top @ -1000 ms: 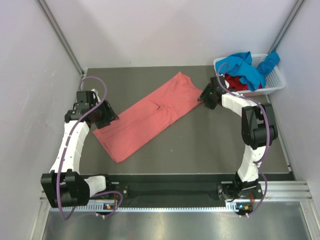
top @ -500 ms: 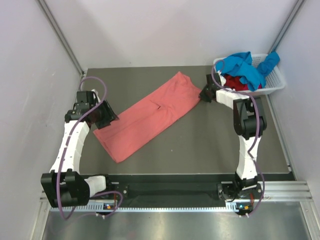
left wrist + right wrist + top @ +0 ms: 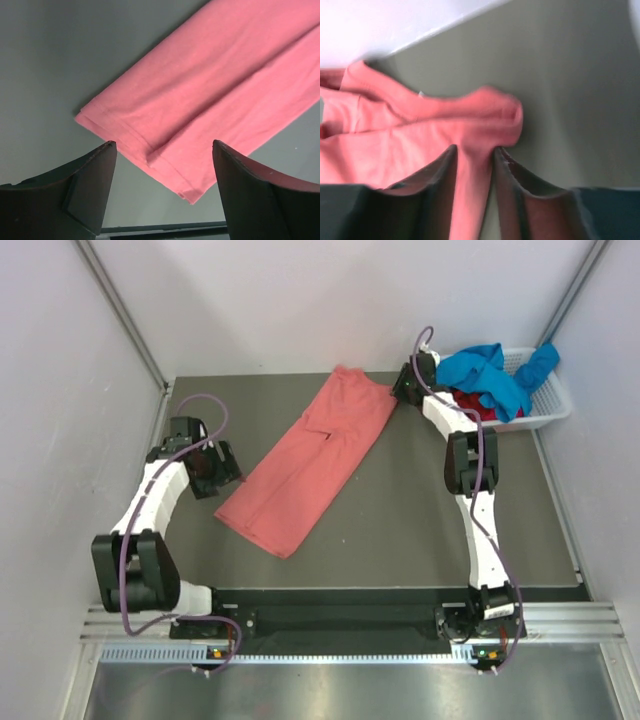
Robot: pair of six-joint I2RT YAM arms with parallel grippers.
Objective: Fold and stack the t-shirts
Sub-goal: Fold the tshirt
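Note:
The salmon-pink t-shirt (image 3: 310, 455) lies folded into a long strip, running diagonally from the table's front middle to the back. My right gripper (image 3: 401, 390) is at its far right corner. In the right wrist view the gripper (image 3: 475, 150) is opening around a bunched fold of the salmon-pink t-shirt (image 3: 415, 135). My left gripper (image 3: 230, 472) sits just left of the strip's near end. It stands open (image 3: 164, 146) above the hemmed corner of the t-shirt (image 3: 215, 85), with nothing gripped. A bright blue t-shirt (image 3: 490, 372) and a dark red t-shirt (image 3: 472, 406) lie in the basket.
A white slotted basket (image 3: 545, 405) stands at the back right corner, close to the right of the right gripper. Pale walls enclose the dark table (image 3: 420, 530) on the left, back and right. A metal rail (image 3: 350, 625) runs along the front edge.
The right gripper closed on the shirt's far corner and pulled it toward the back wall, so the strip swung steeper and slid right. The left jaws widened and the cloth left them.

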